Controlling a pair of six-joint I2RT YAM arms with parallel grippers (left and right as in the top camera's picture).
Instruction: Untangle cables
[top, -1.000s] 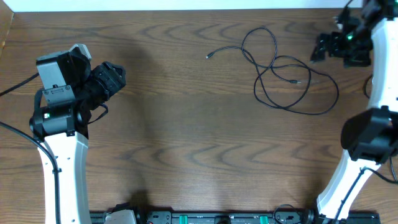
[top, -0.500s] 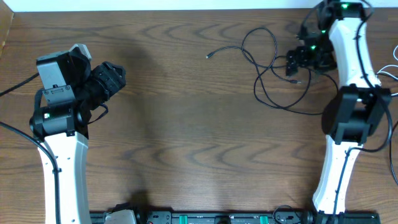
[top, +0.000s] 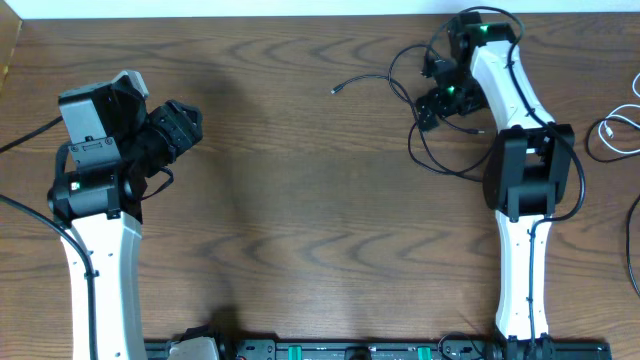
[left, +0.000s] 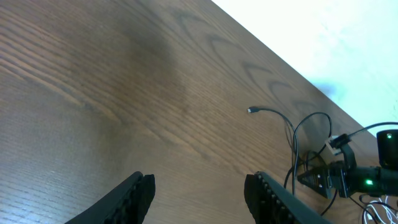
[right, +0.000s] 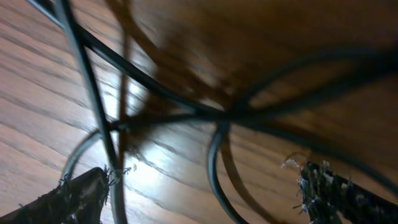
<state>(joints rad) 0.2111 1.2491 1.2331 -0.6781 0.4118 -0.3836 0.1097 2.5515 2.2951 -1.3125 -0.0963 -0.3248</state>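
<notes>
From above, the black cables (top: 412, 148) lay in loose loops at the far right of the table (top: 300, 220), the right gripper (top: 432, 104) over them. A white cable (top: 603, 130) lay at the right edge. The left gripper (top: 182, 124) hung well apart at the left.

In the left wrist view, the left gripper (left: 199, 193) stood half open over bare wood.

In the right wrist view, the right gripper (right: 205, 199) was spread wide, with crossed black cables (right: 155, 87) seen between its fingers.
</notes>
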